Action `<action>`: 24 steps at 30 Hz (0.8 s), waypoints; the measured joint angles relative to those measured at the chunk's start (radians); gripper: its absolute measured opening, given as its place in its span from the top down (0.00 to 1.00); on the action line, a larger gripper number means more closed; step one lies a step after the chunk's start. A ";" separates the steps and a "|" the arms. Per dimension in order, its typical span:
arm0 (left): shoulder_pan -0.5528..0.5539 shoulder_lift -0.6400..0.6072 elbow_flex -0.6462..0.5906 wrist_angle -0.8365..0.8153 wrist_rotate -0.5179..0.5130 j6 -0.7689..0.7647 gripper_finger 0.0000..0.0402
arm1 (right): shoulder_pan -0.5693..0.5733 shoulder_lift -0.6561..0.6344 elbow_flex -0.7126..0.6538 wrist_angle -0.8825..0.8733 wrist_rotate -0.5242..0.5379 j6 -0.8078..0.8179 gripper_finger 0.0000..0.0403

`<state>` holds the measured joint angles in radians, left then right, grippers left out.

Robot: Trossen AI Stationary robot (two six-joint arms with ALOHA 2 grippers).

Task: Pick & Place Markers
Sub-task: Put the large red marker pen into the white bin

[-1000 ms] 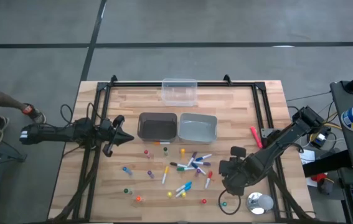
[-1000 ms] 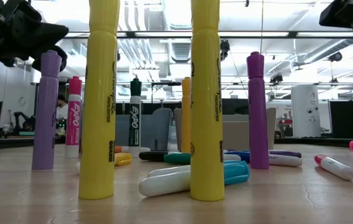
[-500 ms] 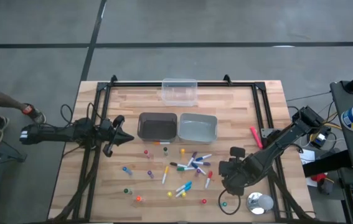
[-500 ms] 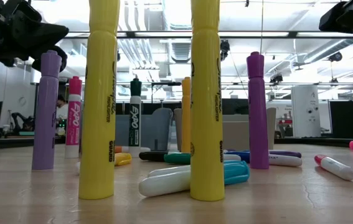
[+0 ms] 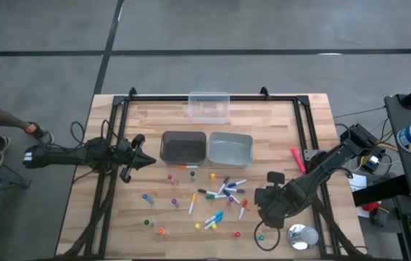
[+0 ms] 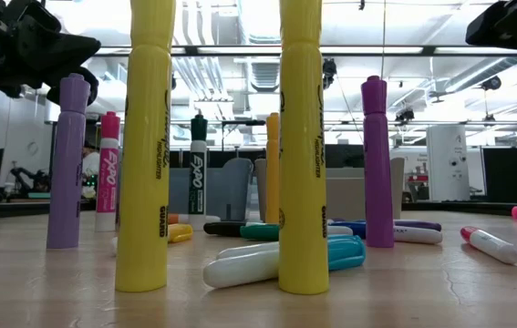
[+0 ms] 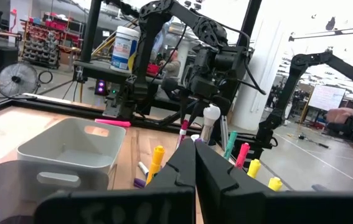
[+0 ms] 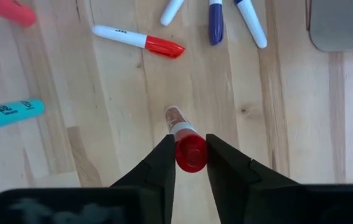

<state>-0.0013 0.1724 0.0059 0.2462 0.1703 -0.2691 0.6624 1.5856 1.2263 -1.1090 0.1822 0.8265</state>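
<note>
Two bins point(image 5: 206, 147) are shown centre; right gripper point(image 8: 190, 163) jaws flank one upright red-capped marker point(image 8: 187, 148); left gripper point(image 7: 193, 163) jaws together.

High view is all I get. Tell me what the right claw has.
Observer: The right claw is shut on a standing red-capped marker, gripping it by the cap.
Operator: Check the left claw.
Observer: The left claw is shut and holds nothing.
Operator: Report which markers are standing.
Observer: The low view shows two yellow markers upright, nearest that camera.
</note>
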 joint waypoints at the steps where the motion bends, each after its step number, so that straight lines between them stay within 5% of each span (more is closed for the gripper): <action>1: 0.000 0.000 0.000 0.000 0.000 0.000 1.00 | 0.000 0.000 0.000 0.001 -0.002 0.000 0.82; 24: 0.000 0.000 0.000 0.000 0.000 0.000 1.00 | -0.118 -0.009 0.081 -0.056 0.001 -0.196 0.83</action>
<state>-0.0012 0.1726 0.0059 0.2459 0.1703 -0.2691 0.5446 1.5769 1.3071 -1.1650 0.1833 0.6309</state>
